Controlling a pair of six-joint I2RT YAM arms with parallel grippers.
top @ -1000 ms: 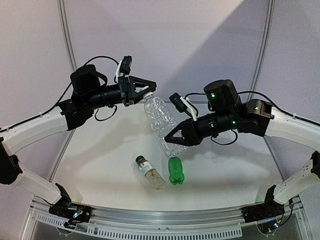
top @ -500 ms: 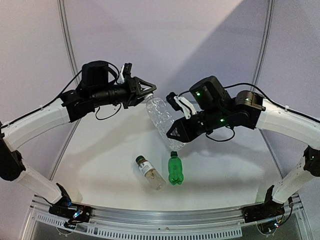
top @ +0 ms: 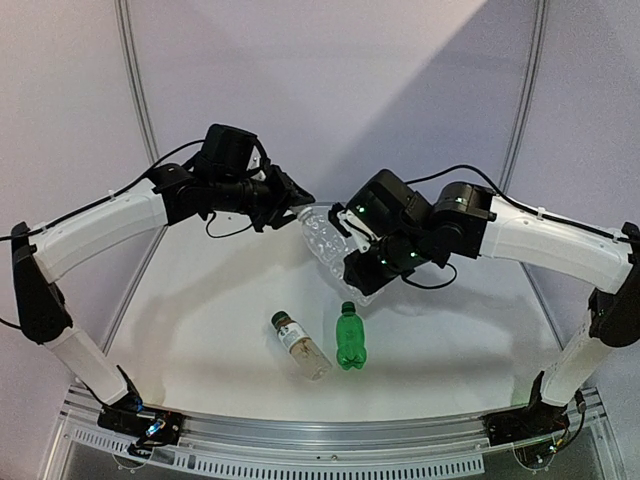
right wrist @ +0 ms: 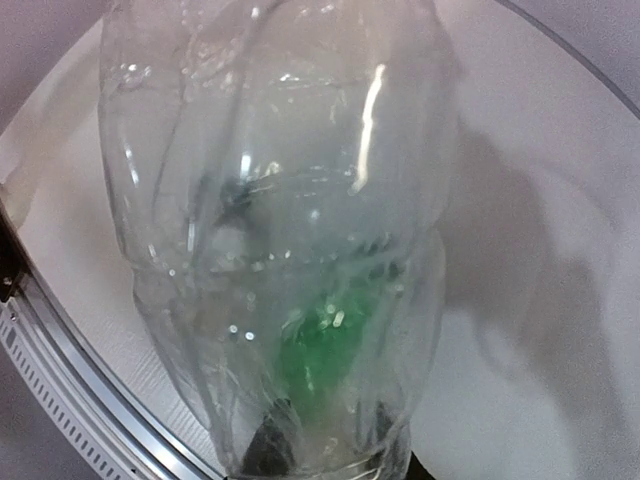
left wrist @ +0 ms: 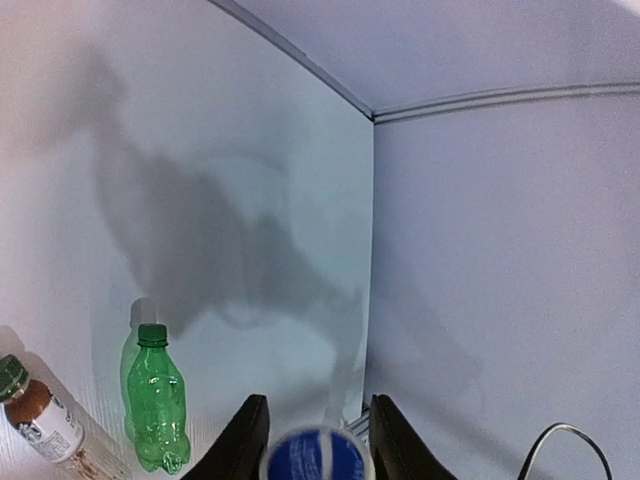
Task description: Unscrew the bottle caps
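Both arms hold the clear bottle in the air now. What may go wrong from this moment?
1. The right gripper clamps the clear ribbed bottle by its body; it may crumple or turn with the twist.
2. The left gripper grips only the small cap; it may slip off.
3. If released, the bottle could fall onto the green bottle.

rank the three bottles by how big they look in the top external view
1. clear ribbed bottle: clearly largest, though it is held up nearer the camera, which may add to it.
2-3. labelled bottle and green bottle: too alike to rank.
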